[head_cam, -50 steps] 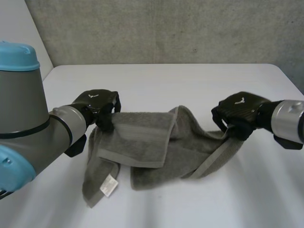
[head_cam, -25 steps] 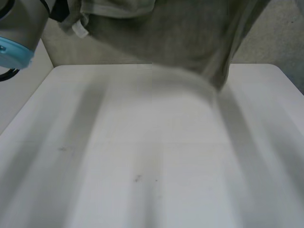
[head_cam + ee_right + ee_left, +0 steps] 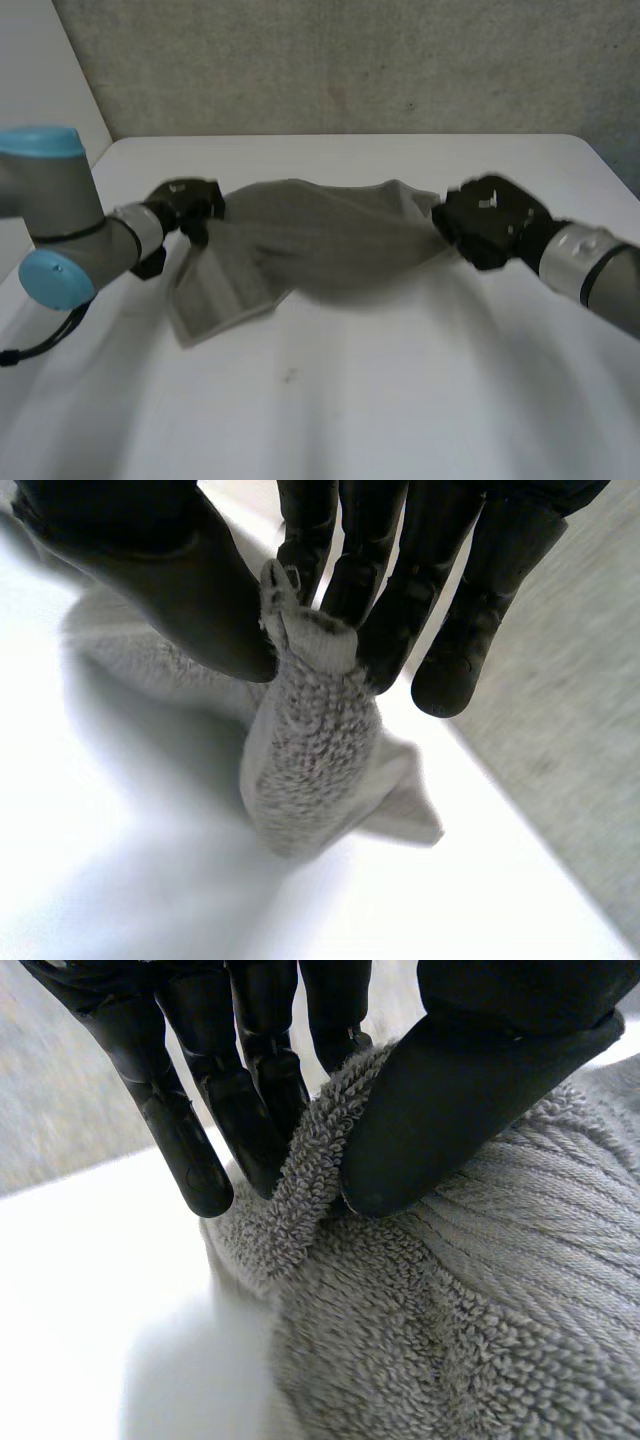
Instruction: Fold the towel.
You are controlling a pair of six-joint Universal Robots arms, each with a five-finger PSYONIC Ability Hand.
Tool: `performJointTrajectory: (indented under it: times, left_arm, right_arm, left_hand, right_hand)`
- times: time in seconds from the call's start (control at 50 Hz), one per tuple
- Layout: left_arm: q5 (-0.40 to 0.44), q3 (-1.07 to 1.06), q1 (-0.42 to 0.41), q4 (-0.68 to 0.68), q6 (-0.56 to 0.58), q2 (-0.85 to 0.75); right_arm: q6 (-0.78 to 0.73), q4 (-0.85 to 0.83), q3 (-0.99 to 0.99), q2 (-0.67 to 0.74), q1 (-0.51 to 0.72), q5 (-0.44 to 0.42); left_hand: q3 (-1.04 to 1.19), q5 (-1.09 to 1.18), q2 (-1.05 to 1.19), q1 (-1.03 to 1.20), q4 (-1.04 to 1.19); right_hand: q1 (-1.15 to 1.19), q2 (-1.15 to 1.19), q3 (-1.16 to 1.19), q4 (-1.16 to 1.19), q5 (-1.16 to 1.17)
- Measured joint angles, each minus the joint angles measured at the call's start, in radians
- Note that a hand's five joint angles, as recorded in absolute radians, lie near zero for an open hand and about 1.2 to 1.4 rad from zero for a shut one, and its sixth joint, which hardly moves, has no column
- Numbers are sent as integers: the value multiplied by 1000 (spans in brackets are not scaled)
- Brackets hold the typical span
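pinching towel [image 3: 320, 235] ends, left hand [image 3: 190, 205], right hand [image 3: 488, 222]

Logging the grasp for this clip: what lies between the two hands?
The grey towel, slung from the left hand to the right hand, each pinching one end, as the head view shows.

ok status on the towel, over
Left hand pinching one end of towel, right hand pinching the other. Towel stretched between them over table, bunched, not yet folded. Nothing in the way.
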Motion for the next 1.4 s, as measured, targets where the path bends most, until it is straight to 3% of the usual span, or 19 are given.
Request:
performJointTrajectory:
  times: [0.14, 0.22, 0.3, 0.4, 0.68, 0.92, 1.4]
  left_arm:
    - [-1, -43, 44, -6, 171, -48]
    - [-3, -46, 52, -10, 189, -28]
    - [-5, -56, 47, -10, 187, 23]
    - [-4, -95, 22, -6, 181, 107]
    - [-24, -355, -126, 105, 179, 302]
    - [-246, -552, -290, 363, 195, 291]
    - [-317, -541, -318, 467, 206, 155]
  right_arm:
    - [-110, 3, 120, 14, -20, 0]
    - [-112, 0, 147, 9, -19, 0]
    - [-100, -5, 164, 5, -16, 0]
    - [-66, -15, 178, 3, -14, 0]
    - [38, -68, 197, 0, -17, 2]
    - [36, -70, 212, 0, -18, 2]
    - [35, -89, 235, 0, -21, 2]
  left_hand:
    - [-86, -70, -87, -69, -86]
    - [-584, -558, -588, -550, -587]
    - [-916, -899, -919, -899, -917]
    - [-1025, -985, -1027, -1003, -1025]
    - [-1034, -996, -1034, -1013, -1034]
    - [-917, -905, -918, -901, -918]
    - [-737, -726, -738, -720, -737]
  right_hand:
    - [0, 0, 0, 0, 0]
    - [0, 0, 0, 0, 0]
    - [0, 0, 0, 0, 0]
    - [0, 0, 0, 0, 0]
    - [0, 0, 0, 0, 0]
    - [0, 0, 0, 0, 0]
    - [0, 0, 0, 0, 0]
